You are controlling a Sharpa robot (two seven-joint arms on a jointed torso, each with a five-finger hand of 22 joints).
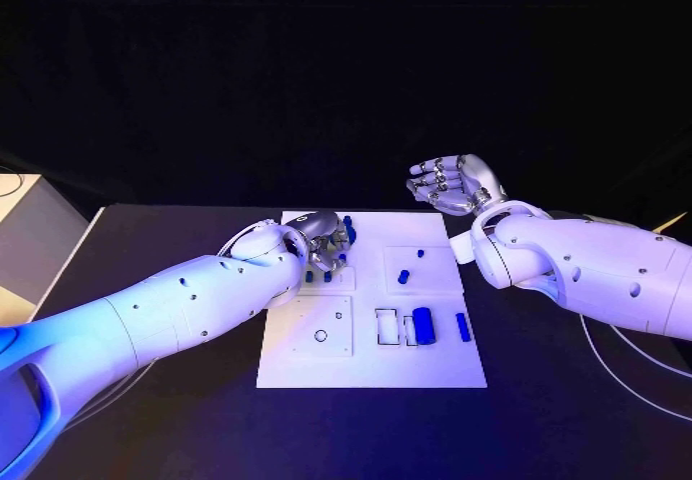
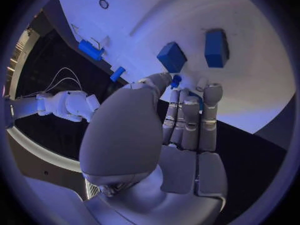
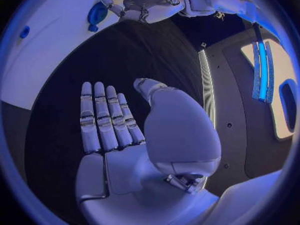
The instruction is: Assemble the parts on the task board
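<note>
The white task board [image 1: 433,365] lies mid-table. My left hand [image 1: 317,236] hovers over its far left corner, thumb and fingertips still open around a small blue part [image 2: 177,79], mostly hidden behind the fingers. Two blue blocks [image 2: 170,56] [image 2: 216,48] stand in the board just beyond those fingertips. A blue cylinder [image 1: 423,325] and a thin blue bar [image 1: 462,326] lie near the board's right side, with small blue pieces [image 1: 404,276] further back. My right hand [image 1: 450,185] is raised beyond the board's far right corner, its fingers [image 3: 103,120] straight and holding nothing.
A square inset plate [image 1: 322,330] with small holes sits in the board's near left area. A pale box [image 1: 22,235] stands at the table's left edge. Cables [image 1: 635,370] trail along the table under my right arm.
</note>
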